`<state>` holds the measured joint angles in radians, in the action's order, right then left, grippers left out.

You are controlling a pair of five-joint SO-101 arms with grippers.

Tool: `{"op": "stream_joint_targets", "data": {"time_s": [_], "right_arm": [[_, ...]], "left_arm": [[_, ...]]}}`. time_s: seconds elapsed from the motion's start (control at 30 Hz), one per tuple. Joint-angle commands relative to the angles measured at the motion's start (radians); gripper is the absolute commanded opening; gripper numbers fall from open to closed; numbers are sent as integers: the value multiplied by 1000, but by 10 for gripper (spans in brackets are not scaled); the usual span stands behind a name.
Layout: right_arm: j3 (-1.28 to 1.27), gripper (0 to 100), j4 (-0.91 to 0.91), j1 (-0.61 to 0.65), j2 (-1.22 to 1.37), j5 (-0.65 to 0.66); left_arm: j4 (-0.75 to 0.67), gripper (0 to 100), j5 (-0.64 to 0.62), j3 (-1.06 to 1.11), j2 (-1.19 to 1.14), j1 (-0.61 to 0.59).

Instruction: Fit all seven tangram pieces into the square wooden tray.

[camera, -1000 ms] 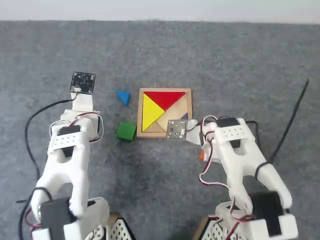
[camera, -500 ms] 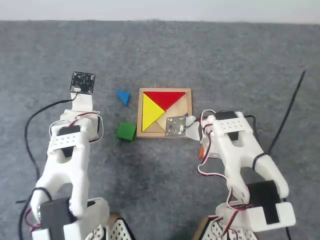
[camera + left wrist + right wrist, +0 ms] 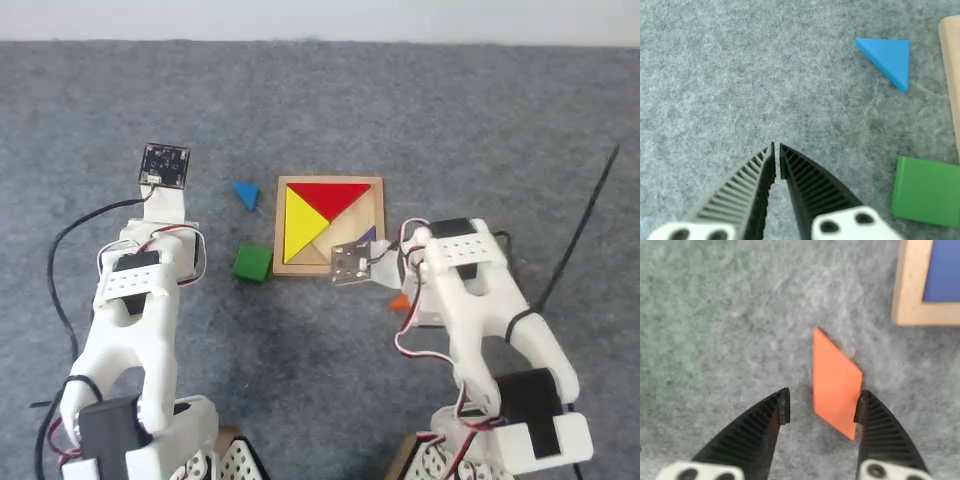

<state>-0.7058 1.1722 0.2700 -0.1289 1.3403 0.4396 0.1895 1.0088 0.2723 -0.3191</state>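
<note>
Right gripper (image 3: 823, 407) is hovering with jaws apart. The orange parallelogram (image 3: 836, 382) is lying flat on the carpet between its fingers, close against one of them. The wooden tray (image 3: 910, 290) is sitting just beyond the tips. The piece is presenting as thin, rigid, light and smooth, so it is likely calling for a low pinch across its long edges. Left gripper (image 3: 776, 150) is resting with jaws together, empty, with the blue triangle (image 3: 887, 55) lying ahead of it.

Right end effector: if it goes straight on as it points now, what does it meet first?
Probably the orange piece, flat on the mat between the open right end effector's fingers. The tray sits off that line; height unclear.
</note>
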Motion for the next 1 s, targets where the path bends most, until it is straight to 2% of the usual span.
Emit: {"op": "stream_joint_targets", "data": {"time_s": [0.0, 0.13, 0.4, 0.6, 0.7, 0.97], "right_arm": [[11, 227, 5, 27, -58, -14], [11, 227, -48, 21, -56, -81], [17, 218, -87, 8, 41, -83], [20, 54, -150, -38, 61, -147], [35, 20, -140, -44, 62, -157], [141, 19, -137, -73, 62, -384]], "left_arm": [[5, 13, -9, -58, 8, 3], [5, 13, -9, -58, 8, 3], [6, 13, -9, -58, 8, 2], [6, 13, -9, -58, 8, 2], [6, 13, -9, -58, 8, 2], [6, 13, -9, -58, 8, 2]]}}
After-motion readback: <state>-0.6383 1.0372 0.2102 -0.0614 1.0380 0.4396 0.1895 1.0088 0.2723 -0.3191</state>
